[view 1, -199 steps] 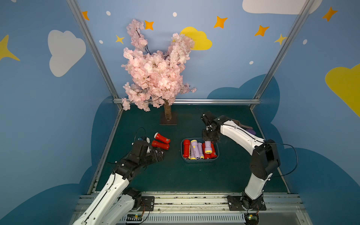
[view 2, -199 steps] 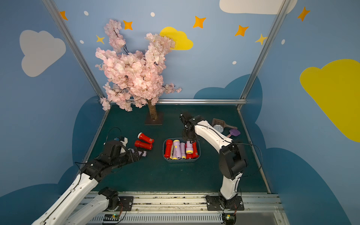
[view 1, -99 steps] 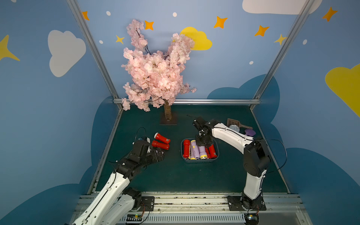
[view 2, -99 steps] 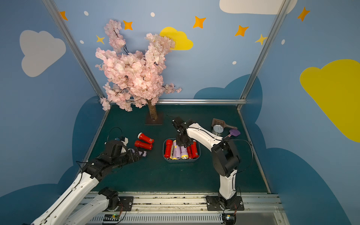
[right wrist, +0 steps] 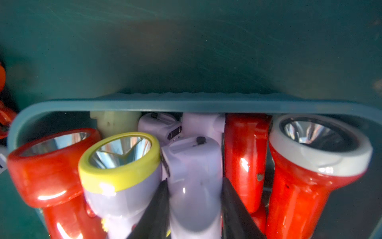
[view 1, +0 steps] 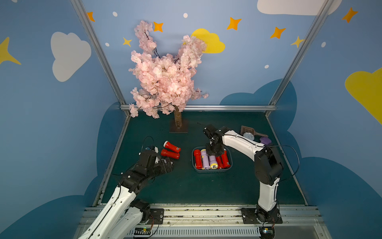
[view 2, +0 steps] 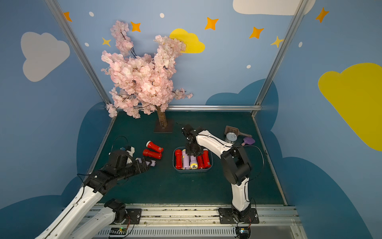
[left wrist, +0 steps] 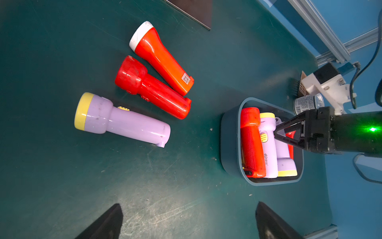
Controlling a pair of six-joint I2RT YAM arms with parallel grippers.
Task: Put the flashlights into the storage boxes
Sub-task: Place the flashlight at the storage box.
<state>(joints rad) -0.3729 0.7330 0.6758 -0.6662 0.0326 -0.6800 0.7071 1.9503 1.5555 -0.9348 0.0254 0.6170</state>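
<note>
Evidently the placing step is in hand. The right tool [right wrist: 194,186] is clamped on a lilac flashlight [right wrist: 194,161], one finger pressed to each side of its body. That flashlight is already down among the others in the blue-grey tub [right wrist: 186,104] near the middle of the table [view 1: 186,192]. The tub looks crowded, with red and lilac bodies packed side by side. The next move therefore likely calls for a gentle release and a straight rise, so that neither finger drags a neighbour out.

Three flashlights lie outside the tub, toward the table's left edge: a loose lilac flashlight [left wrist: 124,122], a red flashlight [left wrist: 153,89] just beside it, and a white-headed red flashlight [left wrist: 161,58] beyond. The left tool [left wrist: 188,203] hangs near the loose lilac one, fingers spread wide with nothing between them, probably lined up for that pick.

The right arm arches from the front edge, elbow raised, wrist bent down into the tub's far end. The left arm reaches low and forward from the front left corner.
</note>
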